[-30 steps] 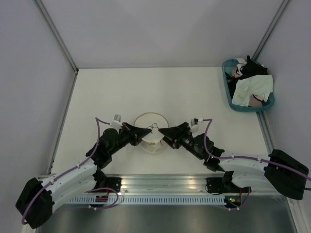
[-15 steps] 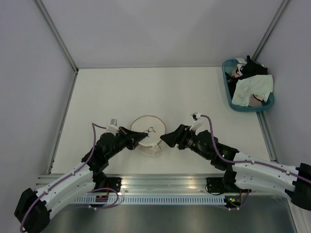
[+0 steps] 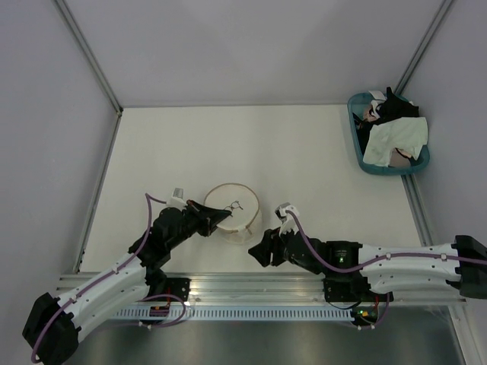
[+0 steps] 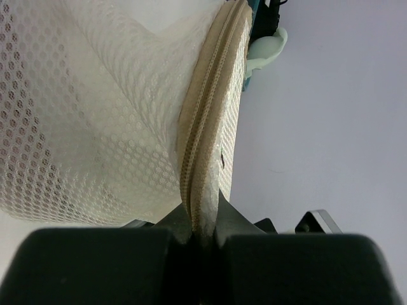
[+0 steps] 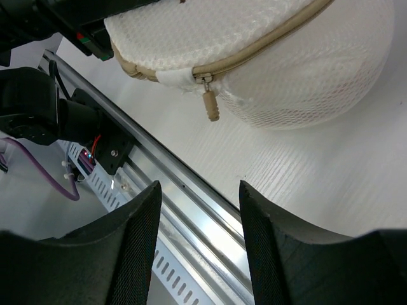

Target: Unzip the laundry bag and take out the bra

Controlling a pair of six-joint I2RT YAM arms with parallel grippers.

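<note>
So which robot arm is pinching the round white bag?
The left end effector: it is shut on the tan zipper rim of the laundry bag. The right end effector is open, facing the zipper pull without touching it.
</note>
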